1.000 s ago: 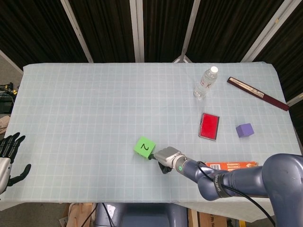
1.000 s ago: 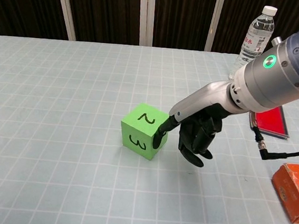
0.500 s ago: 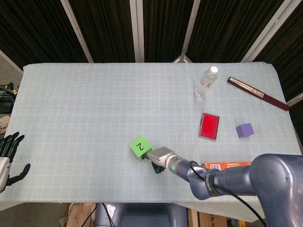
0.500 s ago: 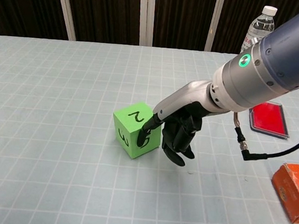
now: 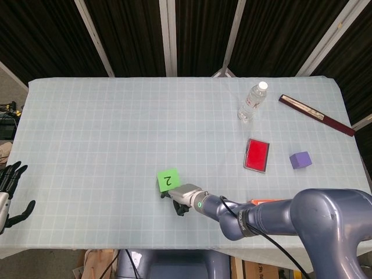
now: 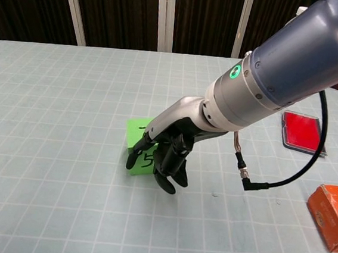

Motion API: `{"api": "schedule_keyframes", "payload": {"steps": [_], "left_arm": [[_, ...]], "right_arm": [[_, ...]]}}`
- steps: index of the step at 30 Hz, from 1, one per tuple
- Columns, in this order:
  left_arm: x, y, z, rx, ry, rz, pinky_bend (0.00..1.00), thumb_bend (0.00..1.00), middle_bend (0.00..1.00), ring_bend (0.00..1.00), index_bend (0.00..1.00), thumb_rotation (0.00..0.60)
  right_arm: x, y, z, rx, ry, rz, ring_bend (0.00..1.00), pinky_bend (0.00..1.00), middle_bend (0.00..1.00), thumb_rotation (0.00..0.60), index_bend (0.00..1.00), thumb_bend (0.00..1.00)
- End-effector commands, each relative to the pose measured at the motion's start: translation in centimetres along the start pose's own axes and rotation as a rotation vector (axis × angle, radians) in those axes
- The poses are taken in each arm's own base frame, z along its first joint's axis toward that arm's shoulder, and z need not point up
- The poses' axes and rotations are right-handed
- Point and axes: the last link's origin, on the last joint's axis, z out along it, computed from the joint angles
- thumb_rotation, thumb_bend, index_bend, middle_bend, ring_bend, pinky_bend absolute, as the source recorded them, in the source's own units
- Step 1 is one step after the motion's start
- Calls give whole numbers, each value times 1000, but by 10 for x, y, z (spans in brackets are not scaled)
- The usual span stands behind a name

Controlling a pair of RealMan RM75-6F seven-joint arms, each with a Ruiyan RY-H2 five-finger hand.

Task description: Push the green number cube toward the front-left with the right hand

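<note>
The green number cube (image 5: pixel 168 180) lies on the white gridded table (image 5: pixel 104 133), front of centre, with a 2 on top. In the chest view the cube (image 6: pixel 135 136) is partly covered by my right hand (image 6: pixel 165 153). One finger (image 6: pixel 136 154) of that hand presses on the cube's front-right face while the others hang curled beside it, holding nothing. From above, the right hand (image 5: pixel 181 200) sits just front-right of the cube. My left hand (image 5: pixel 9 192) hovers off the table's front-left edge with fingers spread.
A water bottle (image 5: pixel 253 102), a flat red case (image 5: pixel 257 154), a purple cube (image 5: pixel 300 160) and a long dark box (image 5: pixel 317 115) stand on the right half. An orange box (image 6: pixel 334 217) lies at the front right, and a black cable (image 6: pixel 272 178) hangs from my right forearm.
My right hand has slid left and a little forward, pushing the green cube with it. The cube has turned as it moved. The left hand has hardly moved.
</note>
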Motion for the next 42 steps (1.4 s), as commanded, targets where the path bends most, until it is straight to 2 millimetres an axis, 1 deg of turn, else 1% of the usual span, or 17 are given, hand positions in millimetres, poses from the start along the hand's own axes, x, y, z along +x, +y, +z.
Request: {"api": "schedule_keyframes", "payload": {"steps": [1,7,13,24,30,33,37,42], "left_arm": [[1,0,0,1,1,-2,41,438,0,0,71,600],[1,-1,0,2,-2,-10,41,438,0,0,71,600],[1,-1,1,0,-9,-12,41,438,0,0,71,600],[1,-1,1,1,-10,-13,41,438,0,0,71,600],[1,-2,1,4,-9,-15,41,439,0,0,71,600],[1,-2,2,6,-8,-15,41,438,0,0,71,600],[1,-2,2,9,-8,-14,41,438,0,0,71,600],[1,-1,1,7,-7,-11,41,438,0,0,71,600]], "right_arm": [[1,-5,5,12,3,8,611,397,636,600,88,1000],[1,-12,13,26,8,42,611,402,636,600,50,1000],[5,-14,21,28,33,72,611,402,636,600,42,1000],[12,-13,26,10,59,94,611,402,636,600,43,1000],[10,-12,25,9,45,104,611,403,636,600,42,1000],[9,-12,18,15,23,104,611,418,636,600,42,1000],[3,-9,3,19,-19,70,611,433,636,600,42,1000],[-8,-5,-26,48,-48,65,611,433,636,600,46,1000]]}}
